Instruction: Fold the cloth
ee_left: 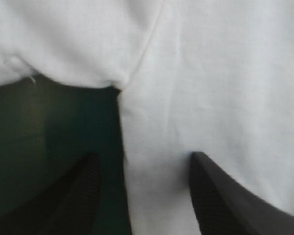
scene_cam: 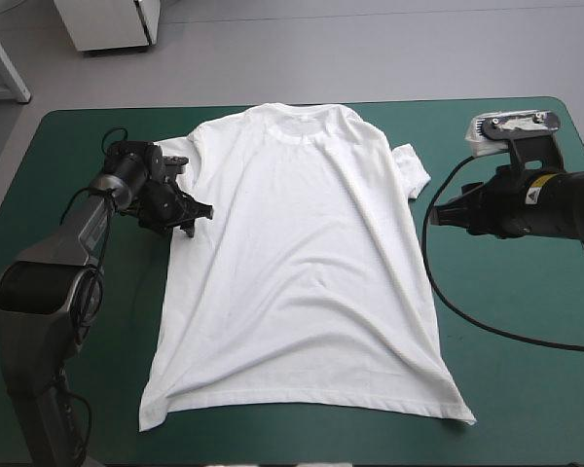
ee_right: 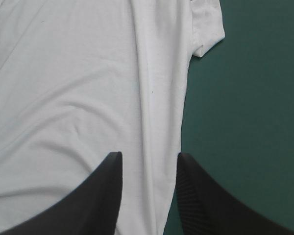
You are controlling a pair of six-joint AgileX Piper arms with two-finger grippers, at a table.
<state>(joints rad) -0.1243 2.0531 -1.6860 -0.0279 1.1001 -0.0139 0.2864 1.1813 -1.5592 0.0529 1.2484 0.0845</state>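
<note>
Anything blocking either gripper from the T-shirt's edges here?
Nothing visible. The left gripper, open, straddles the side edge of the T-shirt by the armpit; the right gripper, partly shut, sits over the opposite side edge.

Left gripper [ee_left: 144,156] has its black fingers [ee_left: 220,200] spread well apart, straddling the T-shirt's [ee_left: 210,73] side edge. One finger's over white fabric, the other over bare teal-green cover [ee_left: 49,127]. Just ahead of the gripper, the sleeve [ee_left: 63,44] joins the body at the armpit. Can't tell if the fingers touch down.
</note>
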